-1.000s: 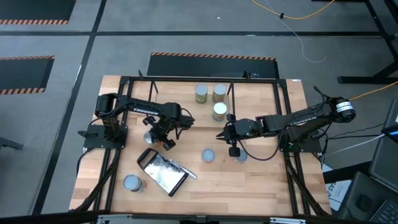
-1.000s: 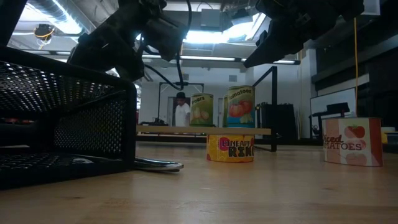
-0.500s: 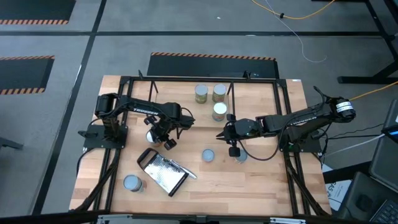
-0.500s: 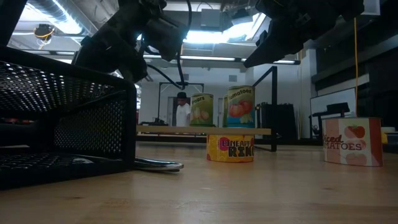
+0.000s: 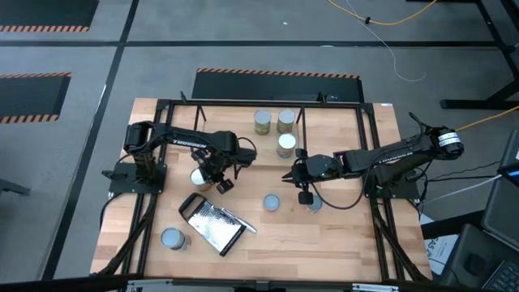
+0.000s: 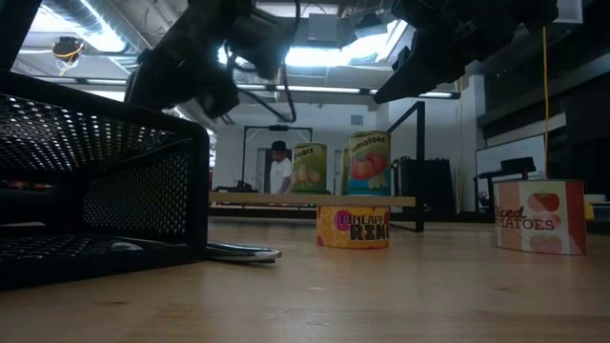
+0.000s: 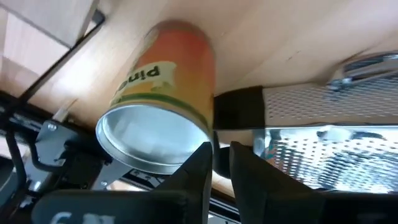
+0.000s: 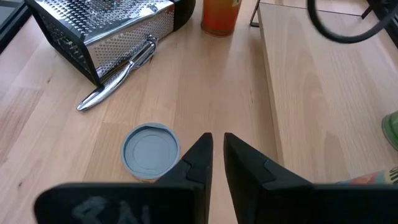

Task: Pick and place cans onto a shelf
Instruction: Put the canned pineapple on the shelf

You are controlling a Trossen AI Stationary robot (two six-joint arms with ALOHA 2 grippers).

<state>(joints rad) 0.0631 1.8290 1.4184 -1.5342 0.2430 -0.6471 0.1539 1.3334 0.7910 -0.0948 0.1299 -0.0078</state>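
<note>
The left arm reaches from its base at the table's 9 o'clock edge in toward the middle, bent at the elbow, its wrist turned down over the board; the left gripper hangs just above the grater, at about 8 o'clock from the table centre; its fingers stand nearly together with only a thin slit between them and nothing in it. Just beside those fingers, at their 9 o'clock in the high view, stands an orange-labelled pineapple can, upright on the wood with its silver top showing; the fingers are beside its rim, not around it.

The right arm stretches from its base at the 3 o'clock edge almost straight toward the centre, held low and level; the right gripper sits just at 6 o'clock of the white-topped can; its fingers are likewise almost together, empty.

The shelf lies at the table's 12 o'clock side; two cans stand on it side by side, a green-labelled one and a tomato one; the white-topped can stands at their 5 o'clock. A blue-grey-topped can rests on the table at 6 o'clock of centre, another just at its 3 o'clock under the right arm's cable; one more sits toward 7 o'clock, beside the grater.
</note>
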